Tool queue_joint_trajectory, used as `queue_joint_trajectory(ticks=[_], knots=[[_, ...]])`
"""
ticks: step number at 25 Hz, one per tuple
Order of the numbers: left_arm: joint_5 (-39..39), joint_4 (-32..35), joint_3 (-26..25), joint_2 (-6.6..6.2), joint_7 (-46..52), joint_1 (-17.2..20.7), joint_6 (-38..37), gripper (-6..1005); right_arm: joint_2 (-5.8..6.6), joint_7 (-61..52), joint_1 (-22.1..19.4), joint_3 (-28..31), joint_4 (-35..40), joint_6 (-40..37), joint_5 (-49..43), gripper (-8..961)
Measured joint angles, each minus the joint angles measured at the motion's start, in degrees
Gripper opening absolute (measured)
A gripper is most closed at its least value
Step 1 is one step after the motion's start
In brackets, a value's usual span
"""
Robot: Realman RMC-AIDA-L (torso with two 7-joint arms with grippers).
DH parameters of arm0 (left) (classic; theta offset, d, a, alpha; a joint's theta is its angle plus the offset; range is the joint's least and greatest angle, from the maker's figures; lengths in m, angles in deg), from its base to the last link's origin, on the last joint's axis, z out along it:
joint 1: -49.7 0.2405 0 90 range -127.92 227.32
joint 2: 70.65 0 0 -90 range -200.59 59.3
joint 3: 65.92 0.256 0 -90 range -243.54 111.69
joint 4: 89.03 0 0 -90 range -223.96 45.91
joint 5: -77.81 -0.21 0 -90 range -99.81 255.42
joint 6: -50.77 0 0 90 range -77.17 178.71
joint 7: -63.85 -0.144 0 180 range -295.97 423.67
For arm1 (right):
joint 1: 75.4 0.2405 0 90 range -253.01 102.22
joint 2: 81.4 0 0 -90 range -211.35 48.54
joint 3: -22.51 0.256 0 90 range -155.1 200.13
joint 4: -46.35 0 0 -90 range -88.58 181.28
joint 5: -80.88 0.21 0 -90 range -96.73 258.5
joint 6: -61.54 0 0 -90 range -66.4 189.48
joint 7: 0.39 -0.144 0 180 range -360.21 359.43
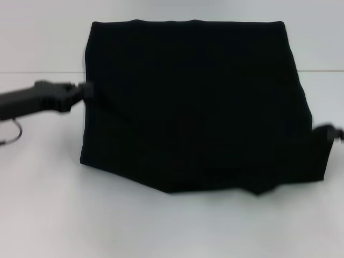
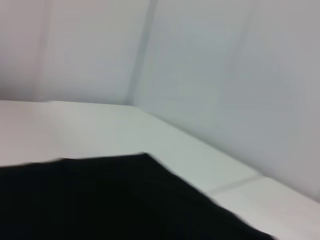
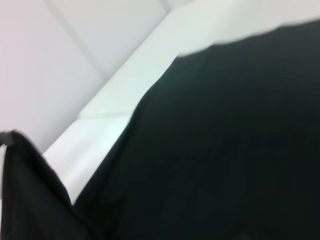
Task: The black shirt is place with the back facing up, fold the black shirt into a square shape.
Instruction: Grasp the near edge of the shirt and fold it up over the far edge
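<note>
Head view: large plain black soft-fabric shirt [image 1: 193,107] lies on the pale white bench [image 1: 48,215], still being folded, a roughly trapezoid shape that fills the centre of the frame, far edge straight near 12 o'clock, near edge uneven with a low point toward 6 o'clock; no lettering shows on the upper face. Left gripper [image 1: 86,90], a black rigid tool on a dark arm, enters from 9 o'clock and sits right at the shirt's left edge, about halfway along that side; black on black, so cannot tell how the jaws stand or whether they pinch fabric. Right gripper [image 1: 329,131] shows only as a small dark tip at 3 o'clock, at the shirt's near right corner, touching or just beside the cloth; jaw state cannot tell here either. Left wrist view: one corner of the shirt [image 2: 100,200] flat on the bench [image 2: 75,130], pale wall panels behind. Right wrist view: a wide spread of shirt fabric [image 3: 225,150] over the bench [image 3: 150,75], with a raised fold of black cloth standing up at one side
</note>
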Motion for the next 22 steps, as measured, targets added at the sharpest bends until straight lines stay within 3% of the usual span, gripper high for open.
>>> queue_joint_trajectory(ticks=[4,7,9,22], knots=[[0.0,-4.2,1.0,-1.49,1.3,-4.2,12.0,135,-0.09,-2.5,4.2,0.8,-0.8,9.2,0.1,78],[0.0,-6.4,2.7,-1.86,1.6,-6.5,20.3,137,-0.27,-3.3,7.4,0.5,-2.6,17.1,0.1,79],[0.1,-7.2,4.1,-1.93,1.6,-7.5,24.2,139,0.06,-3.6,10.7,-0.1,-5.8,24.9,0.1,79],[0.4,-11.2,9.5,-1.62,1.2,-13.8,41.9,150,-0.54,-4.5,18.4,-4.2,-11.3,45.0,0.1,81]])
